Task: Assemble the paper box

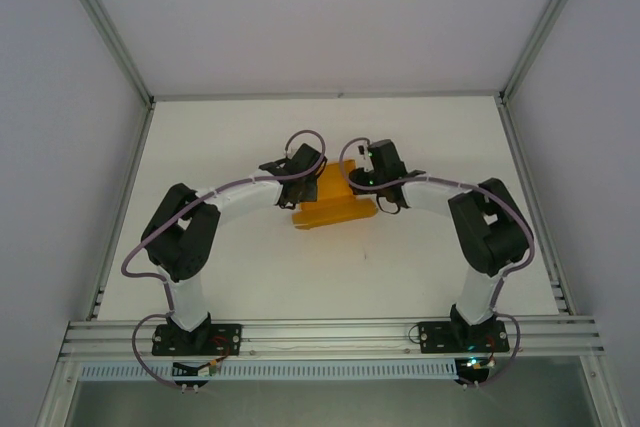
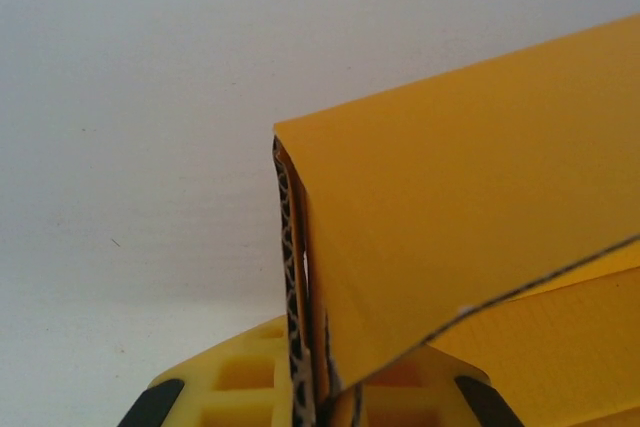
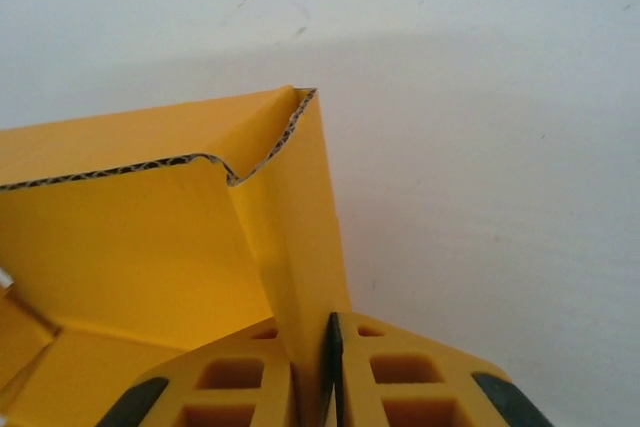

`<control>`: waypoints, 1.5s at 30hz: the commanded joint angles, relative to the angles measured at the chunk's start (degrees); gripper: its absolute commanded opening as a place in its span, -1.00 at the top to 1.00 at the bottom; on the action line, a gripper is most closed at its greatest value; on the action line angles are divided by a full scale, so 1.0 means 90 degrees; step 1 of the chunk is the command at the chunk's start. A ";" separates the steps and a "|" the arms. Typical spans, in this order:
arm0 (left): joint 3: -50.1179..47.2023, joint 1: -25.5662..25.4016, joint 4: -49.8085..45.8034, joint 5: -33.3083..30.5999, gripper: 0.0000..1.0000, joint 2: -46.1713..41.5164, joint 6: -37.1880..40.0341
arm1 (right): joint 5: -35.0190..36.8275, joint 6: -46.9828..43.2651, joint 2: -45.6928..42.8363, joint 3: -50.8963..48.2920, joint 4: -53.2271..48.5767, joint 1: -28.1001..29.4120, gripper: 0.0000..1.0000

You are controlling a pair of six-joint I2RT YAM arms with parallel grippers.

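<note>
The orange-yellow paper box (image 1: 332,204) sits mid-table between the two arms, partly folded with flaps up. My left gripper (image 1: 297,175) is at its left end, shut on an upright double-layered wall (image 2: 300,277) of the box; a wide flap (image 2: 470,207) leans over to the right. My right gripper (image 1: 372,185) is at the box's right end, closing on a standing side wall (image 3: 300,247) whose corrugated edge curls at the top. The yellow fingers (image 3: 420,377) are still closing around that wall.
The white table (image 1: 330,277) stretches out around the box on all sides. Aluminium frame rails (image 1: 330,335) run along the near edge, and white enclosure walls (image 1: 60,147) stand left, right and behind.
</note>
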 commanded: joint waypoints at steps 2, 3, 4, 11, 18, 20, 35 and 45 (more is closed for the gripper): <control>0.0006 -0.0133 -0.0129 -0.0008 1.00 0.0123 0.0112 | 0.1053 0.0458 0.0560 0.0049 -0.1013 0.0105 0.76; -0.0005 -0.0145 -0.0145 -0.0022 1.00 0.0122 0.0116 | 0.1128 0.0475 0.0598 0.0059 -0.1027 0.0124 0.77; -0.0006 -0.0143 -0.0135 -0.0030 1.00 0.0118 0.0113 | 0.1216 0.0489 0.0644 0.0088 -0.1064 0.0154 0.77; -0.0006 -0.0151 -0.0124 -0.0094 1.00 0.0084 0.0069 | 0.2817 0.0877 0.1034 0.0503 -0.2024 0.0517 0.91; -0.0015 -0.0152 -0.0149 -0.0137 1.00 0.0071 0.0020 | 0.4379 0.2437 0.1335 0.0955 -0.3482 0.0597 0.92; -0.0010 -0.0151 -0.0170 -0.0150 1.00 0.0056 -0.0008 | 0.4526 0.2627 0.1374 0.1075 -0.3660 0.0601 0.89; 0.0111 -0.0152 -0.0207 -0.0132 1.00 0.0178 -0.0201 | 0.4198 0.1735 0.0782 0.0180 -0.1299 0.0635 0.81; 0.0121 -0.0155 -0.0105 -0.0131 1.00 0.0176 -0.0209 | 0.1798 0.0605 -0.0820 -0.1287 0.1166 0.0634 0.14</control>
